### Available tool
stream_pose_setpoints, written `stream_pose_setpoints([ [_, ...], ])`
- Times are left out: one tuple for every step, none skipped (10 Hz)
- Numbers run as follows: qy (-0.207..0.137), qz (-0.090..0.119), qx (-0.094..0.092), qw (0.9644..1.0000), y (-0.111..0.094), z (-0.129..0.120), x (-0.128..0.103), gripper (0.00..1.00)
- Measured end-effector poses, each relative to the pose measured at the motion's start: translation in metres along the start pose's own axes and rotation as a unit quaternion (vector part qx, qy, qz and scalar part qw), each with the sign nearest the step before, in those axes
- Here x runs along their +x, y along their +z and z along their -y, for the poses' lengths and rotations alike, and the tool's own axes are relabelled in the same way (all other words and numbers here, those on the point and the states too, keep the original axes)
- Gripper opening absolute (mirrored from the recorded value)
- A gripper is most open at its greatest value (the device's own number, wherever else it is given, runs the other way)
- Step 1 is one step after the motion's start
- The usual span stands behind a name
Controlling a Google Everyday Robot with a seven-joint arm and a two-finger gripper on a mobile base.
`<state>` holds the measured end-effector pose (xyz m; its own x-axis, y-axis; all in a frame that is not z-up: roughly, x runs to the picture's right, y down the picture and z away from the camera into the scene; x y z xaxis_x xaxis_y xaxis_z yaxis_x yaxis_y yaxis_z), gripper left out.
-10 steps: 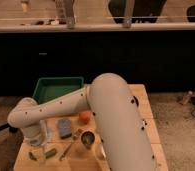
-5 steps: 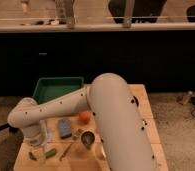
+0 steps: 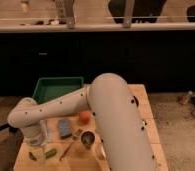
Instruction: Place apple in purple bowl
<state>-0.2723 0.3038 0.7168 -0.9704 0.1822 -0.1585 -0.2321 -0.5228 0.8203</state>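
The gripper (image 3: 37,151) hangs low at the table's near left corner, fingers spread wide. The apple (image 3: 84,116) sits in the middle, well apart from it. I cannot see the purple bowl. The big arm (image 3: 111,110) might bump the apple, so it rolls away.

Count — one apple (image 3: 84,116), one green tray (image 3: 57,89), one metal cup (image 3: 88,139), one blue pad (image 3: 65,128), one gripper (image 3: 37,150) — low left over the table (image 3: 142,96).
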Motion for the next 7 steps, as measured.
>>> stream_pose_setpoints([
  [0.0, 0.0, 0.0, 1.0, 0.0, 0.0, 0.0, 0.8],
  [0.0, 0.0, 0.0, 1.0, 0.0, 0.0, 0.0, 0.8],
  [0.0, 0.0, 0.0, 1.0, 0.0, 0.0, 0.0, 0.8],
  [0.0, 0.0, 0.0, 1.0, 0.0, 0.0, 0.0, 0.8],
  [0.0, 0.0, 0.0, 1.0, 0.0, 0.0, 0.0, 0.8],
  [0.0, 0.0, 0.0, 1.0, 0.0, 0.0, 0.0, 0.8],
  [0.001, 0.0, -0.004, 1.0, -0.0013, -0.0002, -0.0006, 0.8],
])
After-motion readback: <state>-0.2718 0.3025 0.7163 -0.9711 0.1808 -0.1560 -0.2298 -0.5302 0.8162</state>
